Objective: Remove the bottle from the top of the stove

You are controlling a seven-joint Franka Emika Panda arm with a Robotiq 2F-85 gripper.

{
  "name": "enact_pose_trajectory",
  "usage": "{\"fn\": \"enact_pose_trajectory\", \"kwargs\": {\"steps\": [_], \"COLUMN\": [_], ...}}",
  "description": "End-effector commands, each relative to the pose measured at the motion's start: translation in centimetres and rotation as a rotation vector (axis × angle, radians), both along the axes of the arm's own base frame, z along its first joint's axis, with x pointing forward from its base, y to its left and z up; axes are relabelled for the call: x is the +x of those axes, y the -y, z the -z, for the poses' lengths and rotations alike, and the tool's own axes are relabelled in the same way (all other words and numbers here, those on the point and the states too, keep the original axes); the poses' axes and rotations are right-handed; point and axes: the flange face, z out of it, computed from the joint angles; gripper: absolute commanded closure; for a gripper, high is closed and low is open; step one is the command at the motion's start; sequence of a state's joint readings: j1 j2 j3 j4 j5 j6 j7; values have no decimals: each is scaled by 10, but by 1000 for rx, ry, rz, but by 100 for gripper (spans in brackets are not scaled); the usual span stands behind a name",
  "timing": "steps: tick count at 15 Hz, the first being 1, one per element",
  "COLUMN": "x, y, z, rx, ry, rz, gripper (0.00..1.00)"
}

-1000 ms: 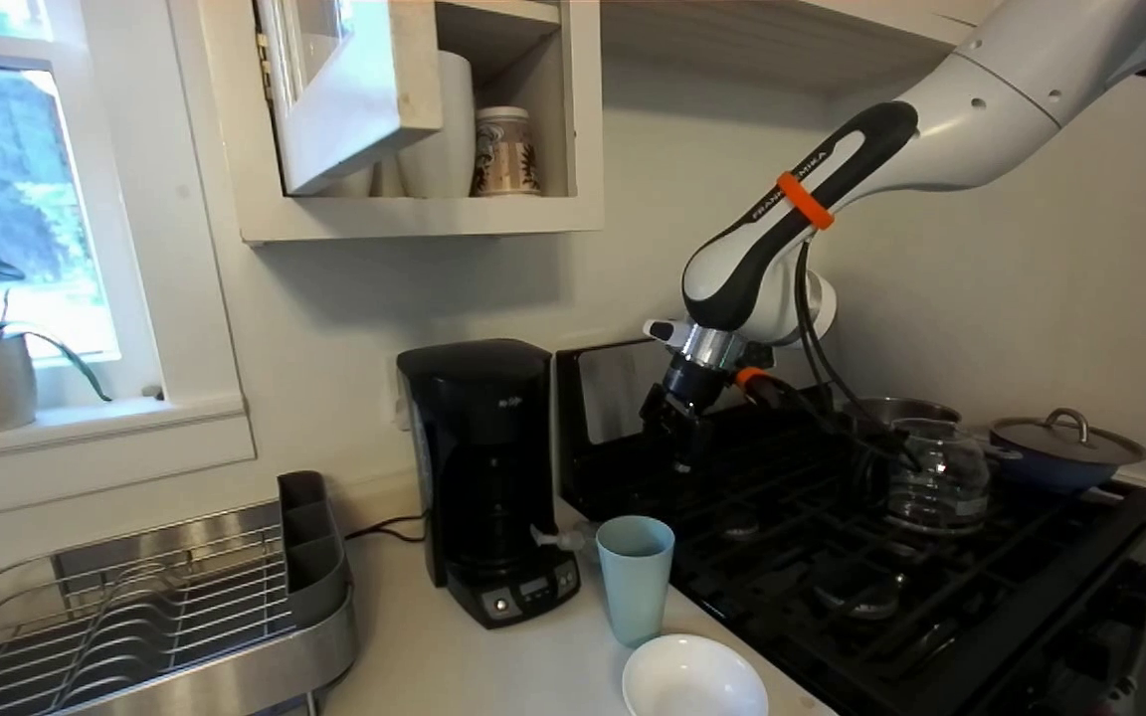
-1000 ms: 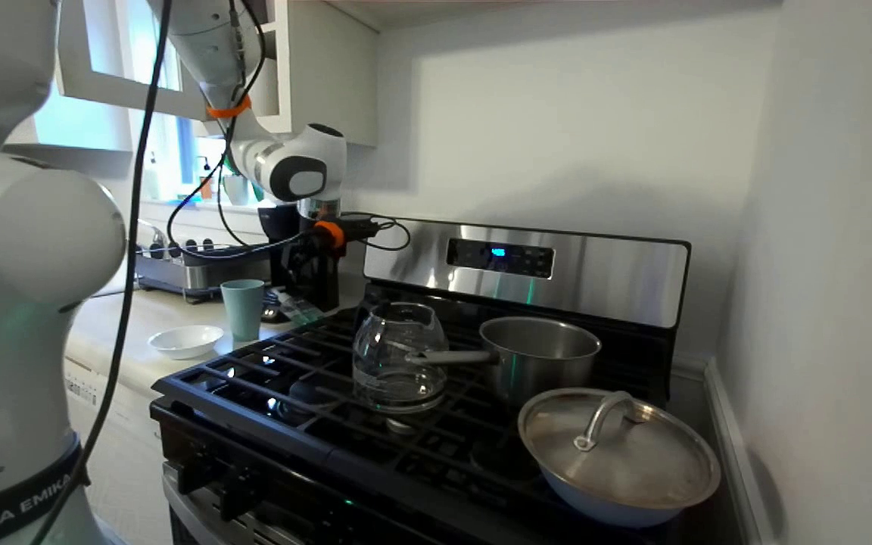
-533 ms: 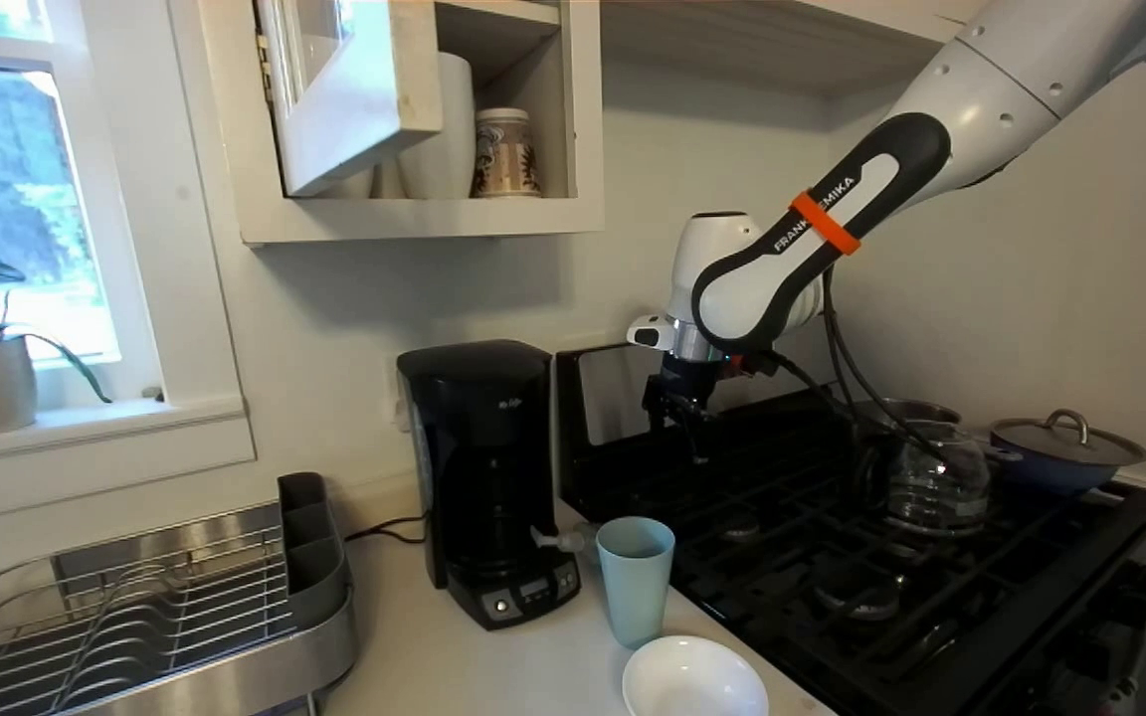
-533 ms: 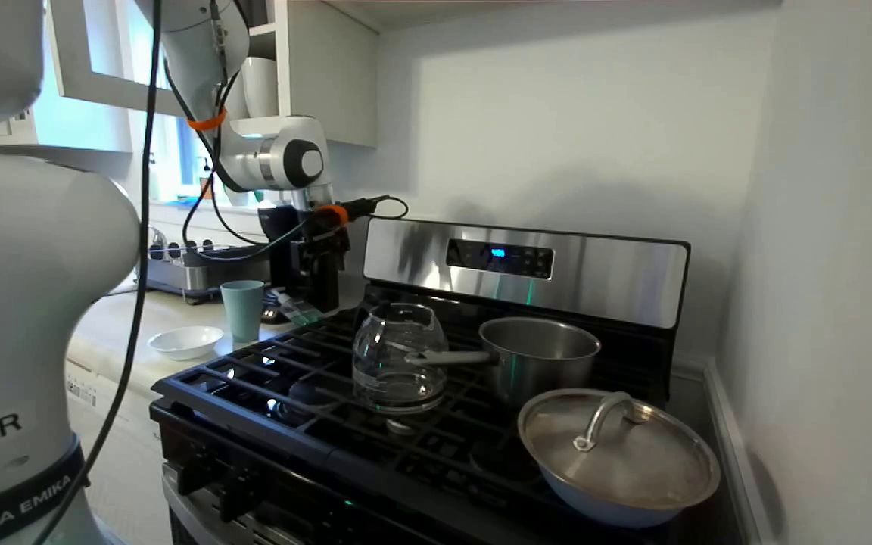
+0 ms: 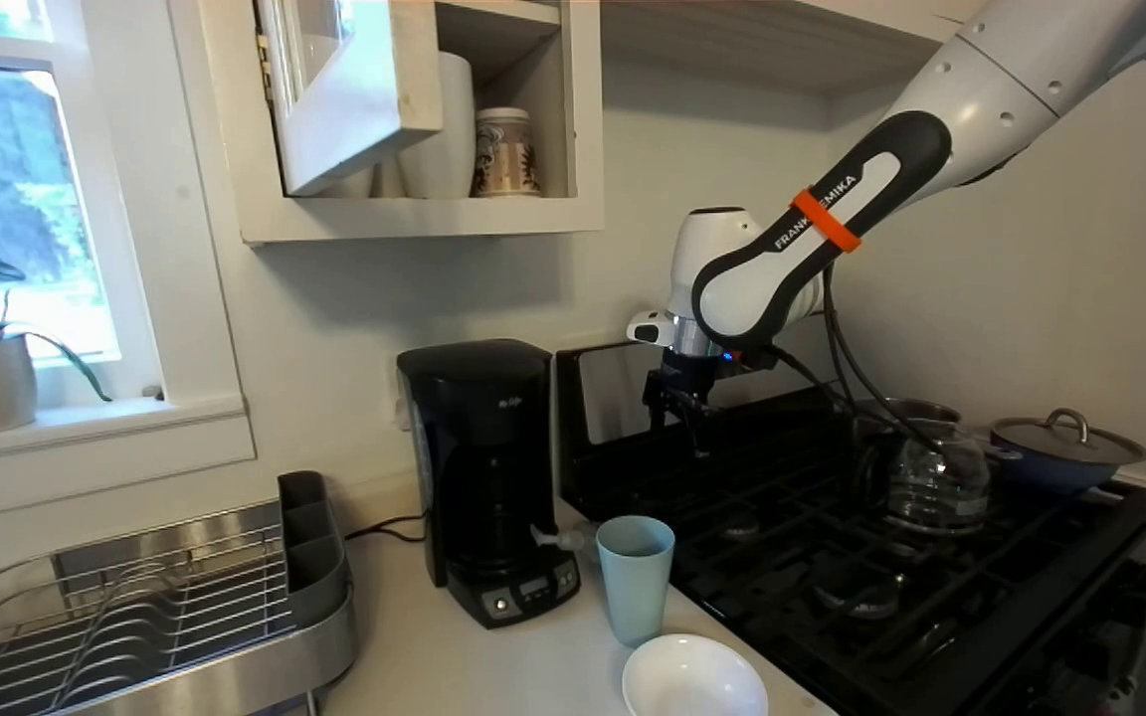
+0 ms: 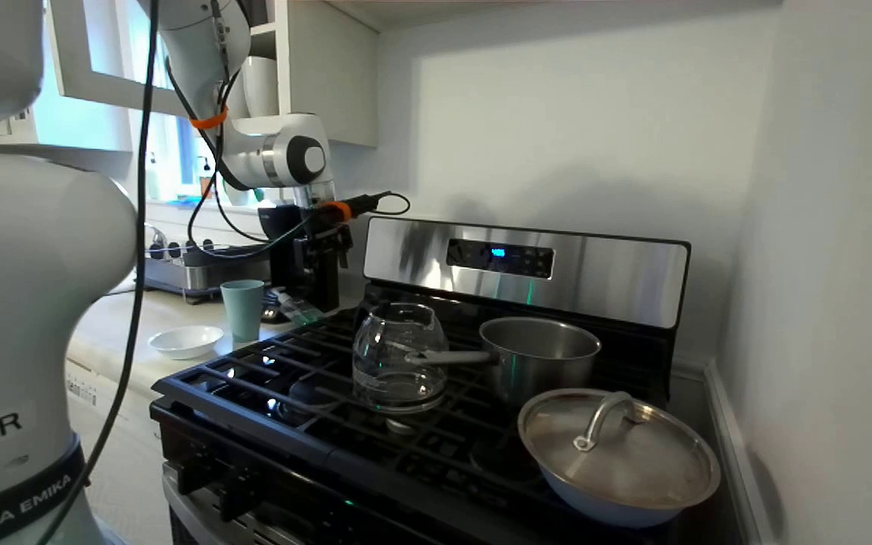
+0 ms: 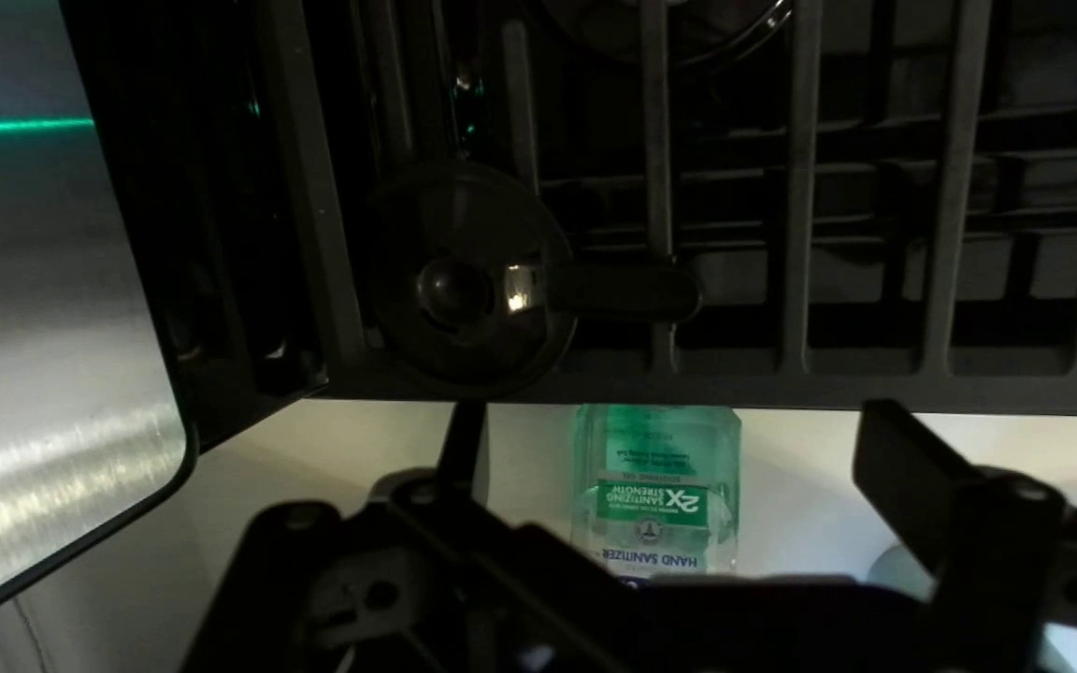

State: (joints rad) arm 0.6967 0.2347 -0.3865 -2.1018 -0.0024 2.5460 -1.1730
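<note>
Bottle [image 7: 658,505]: off the stove [image 6: 243,405], lying on its side on the counter [image 5: 414,656], just beside the stove's side edge and near its back corner. It is clear green, marked HAND SANITIZER on the face turned up. The base points at the stove, the narrower top toward the black coffee maker [image 5: 478,398]. Whether base and stove touch, I cannot tell.
Gripper [image 7: 677,425]: wide, its two fingers [image 7: 905,472] well apart. It hangs in the air near that same back corner, higher than the bottle; in the wrist view its own body hides the bottle's top.
Light blue cup [image 5: 636,587]: upright on the counter near the stove's side edge, between the bottle and the bowl [image 5: 694,678].
White bowl: just beside the cup, toward the counter's front edge.
Coffee maker: upright, toward the back of the counter.
Dish rack [image 5: 225,676]: on the counter, on the coffee maker's side away from the stove.
Glass kettle [image 6: 387,378]: upright, around the middle of the stove.
Steel saucepan [image 6: 549,375]: near the stove's back edge, its handle pointing toward the kettle.
Lidded pan [image 6: 655,462]: near the stove's front corner by the side wall [image 6: 822,303].
Back panel [image 6: 618,284]: steel-faced, upright along the stove's back edge, its small display [image 6: 498,253] lit blue.
</note>
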Motion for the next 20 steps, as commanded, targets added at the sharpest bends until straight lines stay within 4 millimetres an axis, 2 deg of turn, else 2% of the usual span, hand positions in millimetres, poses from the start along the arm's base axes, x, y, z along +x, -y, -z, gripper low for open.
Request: {"fn": "enact_pose_trajectory", "kwargs": {"steps": [1, 8, 12, 20], "x": [0, -7, -10, 2], "y": [-15, -70, -95, -123], "z": [-9, -9, 11, 54], "rx": [-44, -133, -175, -235], "ry": [21, 39, 17, -22], "rz": [-32, -123, -140, -120], "gripper": [0, 0, 0, 0]}}
